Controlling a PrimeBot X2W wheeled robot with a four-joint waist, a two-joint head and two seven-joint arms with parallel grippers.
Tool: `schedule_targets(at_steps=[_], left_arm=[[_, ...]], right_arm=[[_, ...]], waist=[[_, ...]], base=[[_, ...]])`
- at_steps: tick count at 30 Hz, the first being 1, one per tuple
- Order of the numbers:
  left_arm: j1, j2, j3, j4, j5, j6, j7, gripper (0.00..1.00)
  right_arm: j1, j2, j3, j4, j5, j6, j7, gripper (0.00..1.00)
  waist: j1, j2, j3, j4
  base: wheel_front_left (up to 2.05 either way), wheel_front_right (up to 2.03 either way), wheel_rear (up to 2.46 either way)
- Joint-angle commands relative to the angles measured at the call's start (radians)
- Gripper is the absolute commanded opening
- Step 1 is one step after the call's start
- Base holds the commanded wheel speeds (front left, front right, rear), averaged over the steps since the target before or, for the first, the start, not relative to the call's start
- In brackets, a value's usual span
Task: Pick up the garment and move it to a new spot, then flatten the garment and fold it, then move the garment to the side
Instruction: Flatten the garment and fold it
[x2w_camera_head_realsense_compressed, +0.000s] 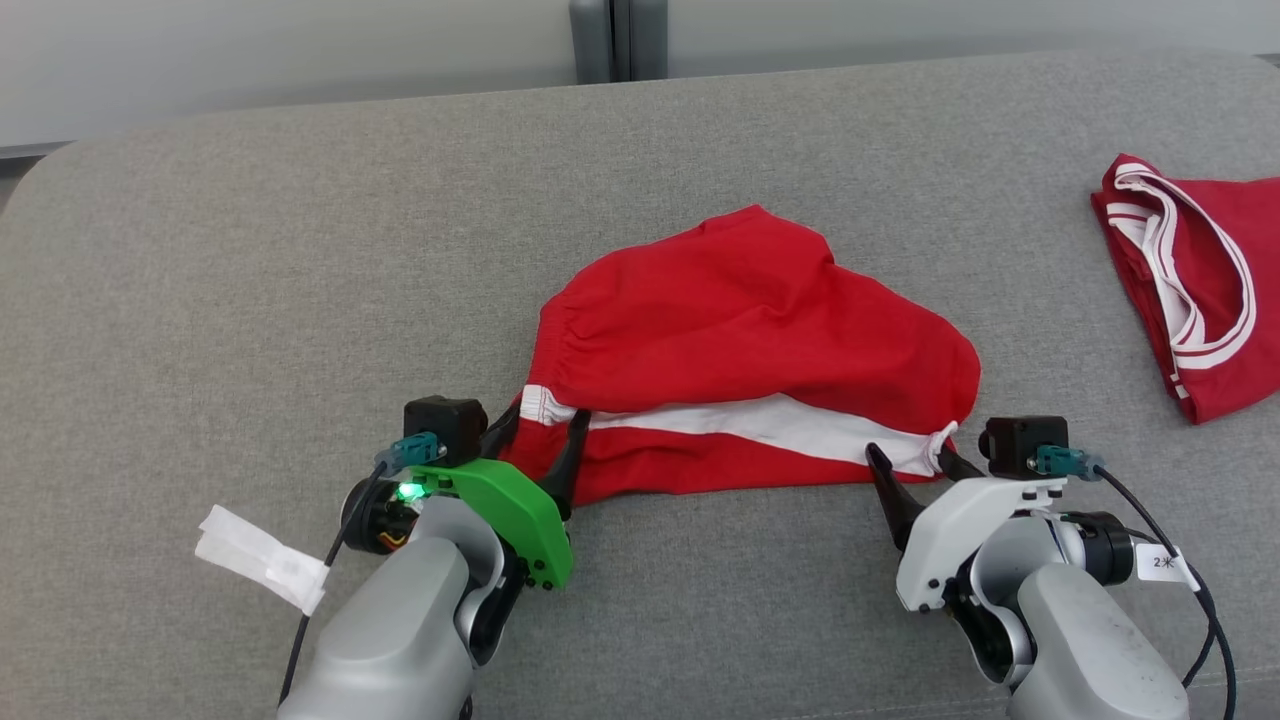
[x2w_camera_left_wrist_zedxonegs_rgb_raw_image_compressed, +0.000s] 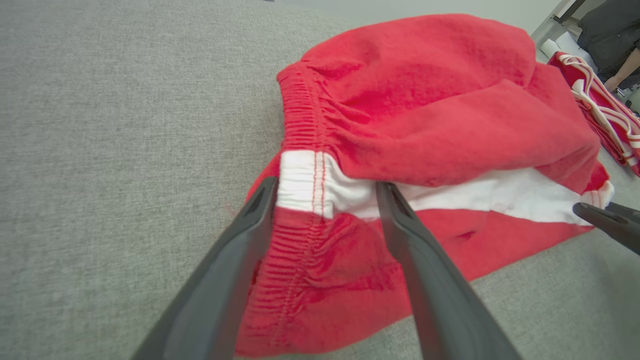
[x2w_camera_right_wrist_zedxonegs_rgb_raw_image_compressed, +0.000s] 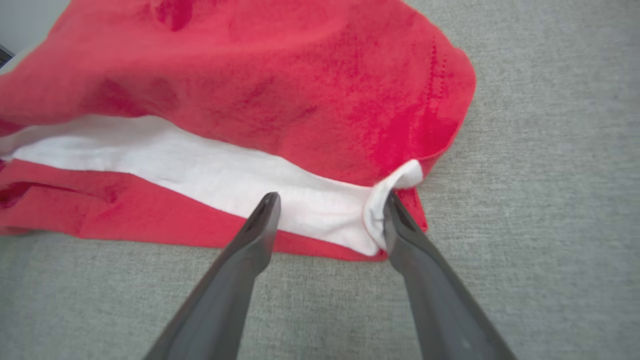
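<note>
Head view: red garment (x2w_camera_head_realsense_compressed: 740, 320) heaped in the middle of the grey bench (x2w_camera_head_realsense_compressed: 250, 300), upper layer puffed up, white stripe (x2w_camera_head_realsense_compressed: 760, 418) running along the near side. Left fingers (x2w_camera_head_realsense_compressed: 567, 462) spread apart at the elastic waistband end, straddling the stripe's left tip, nothing clamped. Right fingers (x2w_camera_head_realsense_compressed: 890, 495) likewise spread, set at the stripe's opposite end by the hem. Well apart at the far right, a second red garment (x2w_camera_head_realsense_compressed: 1190, 290) with white trim, folded.

Left wrist view: left fingers (x2w_camera_left_wrist_zedxonegs_rgb_raw_image_compressed: 235, 265) wide open, tips resting on the cloth either side of the white block below the gathered waistband (x2w_camera_left_wrist_zedxonegs_rgb_raw_image_compressed: 300, 125), gripping nothing. One dark tip of the right fingers (x2w_camera_left_wrist_zedxonegs_rgb_raw_image_compressed: 607, 222) at the right edge, just beside the stripe's far end.

Right wrist view: right fingers (x2w_camera_right_wrist_zedxonegs_rgb_raw_image_compressed: 235, 280) open wide, one tip on the white stripe (x2w_camera_right_wrist_zedxonegs_rgb_raw_image_compressed: 200, 175), the other touching the curled white hem corner (x2w_camera_right_wrist_zedxonegs_rgb_raw_image_compressed: 400, 180); cloth lying between them, not pinched.
</note>
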Motion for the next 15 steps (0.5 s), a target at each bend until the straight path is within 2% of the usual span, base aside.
schedule_targets(at_steps=[1, 2, 3, 4, 9, 15], left_arm=[[-0.02, 0.002, -0.007, 0.004, -0.01, -0.003, -0.004, 0.75], [-0.026, 0.002, -0.014, -0.002, -0.016, -0.003, -0.007, 0.48], [-0.03, 0.002, -0.018, -0.005, -0.023, -0.003, -0.009, 0.22], [-0.031, 0.002, -0.024, -0.006, -0.027, -0.003, -0.012, 0.0], [-0.035, 0.003, -0.031, -0.029, -0.057, -0.003, -0.025, 0.0], [-0.004, 0.027, 0.015, -0.115, -0.111, -0.003, -0.036, 0.0]], right_arm=[[-0.017, -0.001, 0.003, 0.005, 0.005, -0.001, 0.0, 0.93], [-0.021, -0.001, 0.003, 0.007, 0.005, -0.001, -0.001, 0.82], [-0.023, -0.001, 0.004, 0.008, 0.005, -0.001, -0.005, 0.02], [-0.026, 0.0, 0.005, 0.006, 0.007, -0.001, -0.015, 0.0], [-0.028, 0.002, -0.003, -0.007, 0.014, -0.001, -0.053, 0.0], [-0.004, -0.005, -0.037, -0.082, 0.029, -0.001, -0.112, 0.0]], waist=[[0.0, -0.0001, 0.002, 0.001], [0.0, -0.0001, 0.003, 0.001], [0.0, -0.0001, 0.004, 0.002], [0.0, -0.0001, 0.005, 0.003], [0.0, -0.0001, 0.002, 0.008], [0.0, -0.0001, -0.016, 0.016]], base=[[0.0, 0.0, 0.0], [0.0, 0.0, 0.0], [0.0, 0.0, 0.0], [0.0, 0.0, 0.0], [0.0, 0.0, 0.0], [0.0, 0.0, 0.0]])
